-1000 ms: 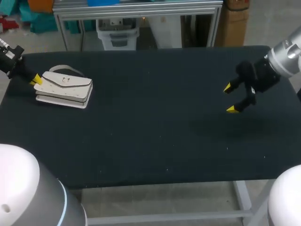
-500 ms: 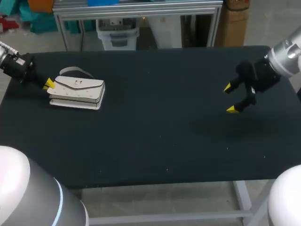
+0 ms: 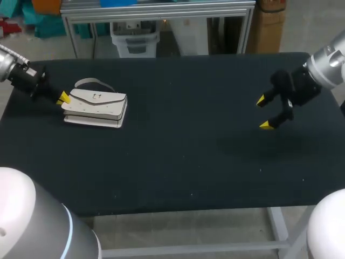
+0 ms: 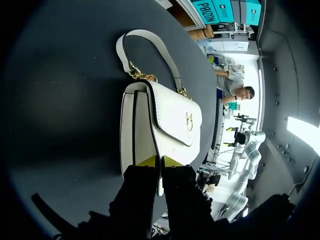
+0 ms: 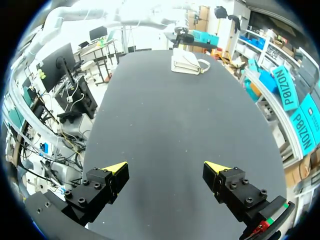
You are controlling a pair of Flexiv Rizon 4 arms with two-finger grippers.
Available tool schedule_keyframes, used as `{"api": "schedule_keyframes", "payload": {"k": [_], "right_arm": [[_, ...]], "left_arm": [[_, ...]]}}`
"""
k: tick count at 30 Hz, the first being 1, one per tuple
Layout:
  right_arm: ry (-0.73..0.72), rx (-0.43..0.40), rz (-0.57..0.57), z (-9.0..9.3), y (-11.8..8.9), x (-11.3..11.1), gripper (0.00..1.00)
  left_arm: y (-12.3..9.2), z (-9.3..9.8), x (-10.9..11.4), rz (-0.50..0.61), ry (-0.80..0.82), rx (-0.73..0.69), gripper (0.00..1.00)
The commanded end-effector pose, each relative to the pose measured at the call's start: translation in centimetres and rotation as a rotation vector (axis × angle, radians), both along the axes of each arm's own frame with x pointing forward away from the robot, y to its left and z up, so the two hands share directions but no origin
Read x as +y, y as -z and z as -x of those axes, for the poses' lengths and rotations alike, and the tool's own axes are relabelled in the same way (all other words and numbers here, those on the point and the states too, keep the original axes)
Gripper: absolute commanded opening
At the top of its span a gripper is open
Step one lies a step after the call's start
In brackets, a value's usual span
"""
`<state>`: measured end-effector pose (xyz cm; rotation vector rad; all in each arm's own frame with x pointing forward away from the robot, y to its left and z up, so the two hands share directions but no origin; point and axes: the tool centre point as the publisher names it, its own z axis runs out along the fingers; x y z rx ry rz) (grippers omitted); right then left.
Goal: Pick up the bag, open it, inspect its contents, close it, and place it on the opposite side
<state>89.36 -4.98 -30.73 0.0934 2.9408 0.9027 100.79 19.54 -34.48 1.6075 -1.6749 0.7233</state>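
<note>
Your white bag (image 3: 96, 108) is lying at the far left of the table (image 3: 178, 162) | your left gripper (image 3: 63, 98) is pinching its end nearest the table's left edge | your right gripper (image 3: 264, 113) is hovering, fingers spread, over the table's right side.

Each arm is shiny silver-grey metal, round like a pipe. In the head view the left arm (image 3: 7, 59) is at 9 o'clock and the right arm (image 3: 330, 60) is at 3 o'clock. Near its end each arm turns black. The left gripper (image 3: 62, 99) and the right gripper (image 3: 263, 112) each have two black fingers with bright yellow tips, shaped like little wedges. In the right wrist view the fingers (image 5: 102, 187) look blocky, with small round screw holes. One has a tiny green and red mark (image 5: 265, 222). At 7 and 5 o'clock in the head view are two big white round shells (image 3: 27, 216). The one at 7 o'clock has a thin blue ring (image 3: 69, 232).
</note>
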Motion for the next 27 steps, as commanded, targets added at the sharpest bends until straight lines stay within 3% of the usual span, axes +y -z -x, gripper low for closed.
{"api": "schedule_keyframes", "payload": {"k": [1,10,18,27], "right_arm": [[-0.001,0.0,-0.001,0.0,0.0,0.0,1.0],[-0.001,0.0,-0.001,0.0,0.0,0.0,1.0],[-0.001,0.0,-0.001,0.0,0.0,0.0,1.0],[-0.001,0.0,-0.001,0.0,0.0,0.0,1.0]], "left_arm": [[-0.1,0.6,-0.4,-0.007,-0.14,-0.107,0.0],[-0.1,0.6,-0.4,-0.007,-0.14,-0.107,0.0],[-1.7,3.1,-3.9,-0.058,-0.28,-0.165,0.0],[-0.7,4.5,-8.6,-0.079,-0.254,-0.232,0.0]]}}
